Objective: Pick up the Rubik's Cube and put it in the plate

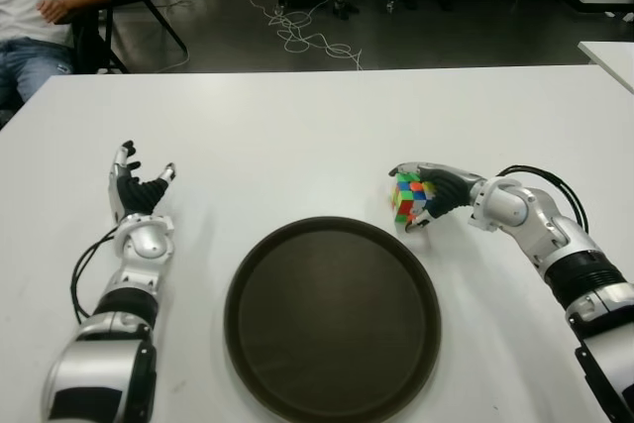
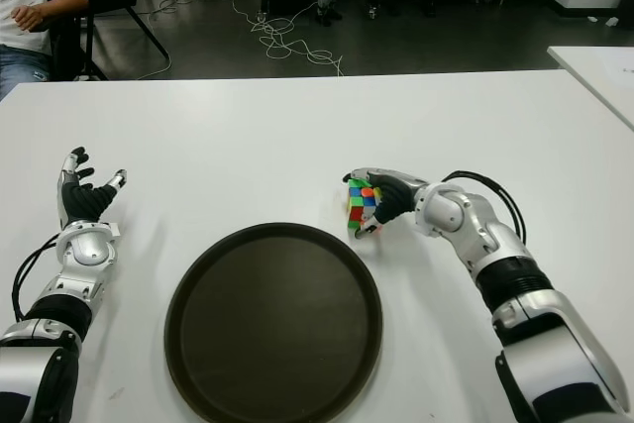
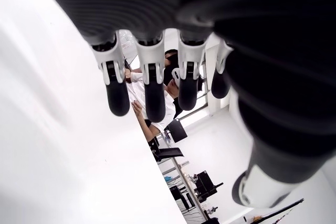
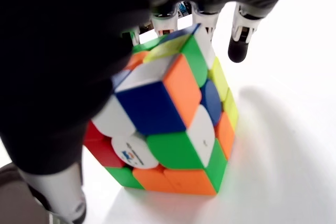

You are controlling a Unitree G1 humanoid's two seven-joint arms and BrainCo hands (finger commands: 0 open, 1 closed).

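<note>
The fingers [image 4: 239, 45] of the robot's right hand [image 1: 443, 192] curl over the top and far side of the Rubik's Cube [image 1: 409, 199], with the thumb [image 4: 55, 192] low on the opposite side, so the cube sits enclosed in the grasp against the palm. The cube stands on the white table [image 1: 317, 116] just beside the far right rim of the dark round plate [image 1: 332, 319], outside it. A cube has no long axis; it appears slightly tilted, one corner edge turned toward the plate, its scrambled faces showing orange, green, blue, white and yellow. The left hand [image 1: 134, 190] shows well to the left of the plate, fingers spread and holding nothing. A seated person [image 1: 40, 17] is visible beyond the table's far left corner.
</note>
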